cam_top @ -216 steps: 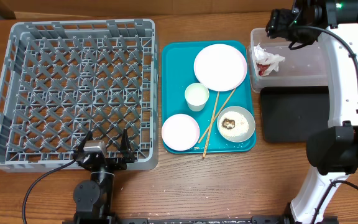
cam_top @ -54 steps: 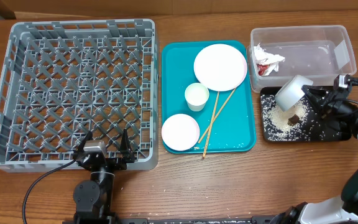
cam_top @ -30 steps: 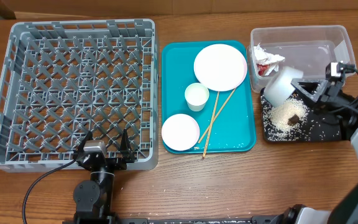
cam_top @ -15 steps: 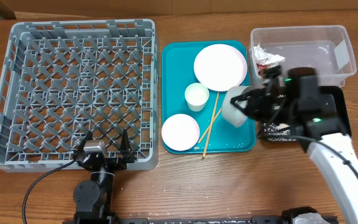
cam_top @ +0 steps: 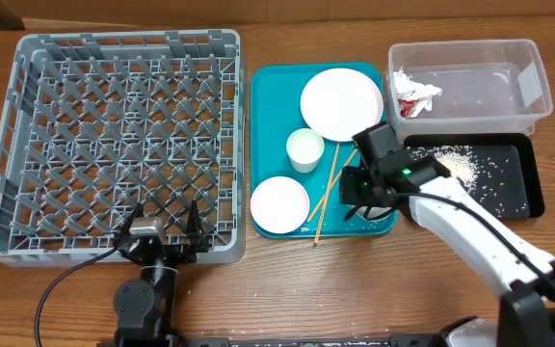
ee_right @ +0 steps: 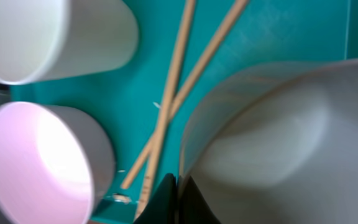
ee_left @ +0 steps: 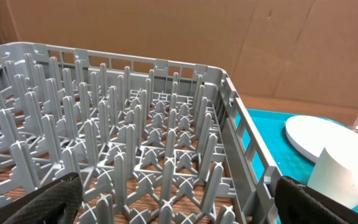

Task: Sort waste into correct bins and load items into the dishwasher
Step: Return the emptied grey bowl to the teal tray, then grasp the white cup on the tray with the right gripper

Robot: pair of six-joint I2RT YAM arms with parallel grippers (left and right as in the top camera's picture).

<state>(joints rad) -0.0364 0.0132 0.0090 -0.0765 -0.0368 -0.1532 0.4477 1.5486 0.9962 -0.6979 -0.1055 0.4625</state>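
right pincer clamped on rim of small white bowl | change: rice now dumped in black tray, emptied bowl back over teal tray by chopsticks | next, likely: bowl set down on teal tray | left pincer wide open, empty

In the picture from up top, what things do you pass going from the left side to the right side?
grey dish rack → teal tray → black tray

One plate, one cup, two bowls, two chopsticks, one rack
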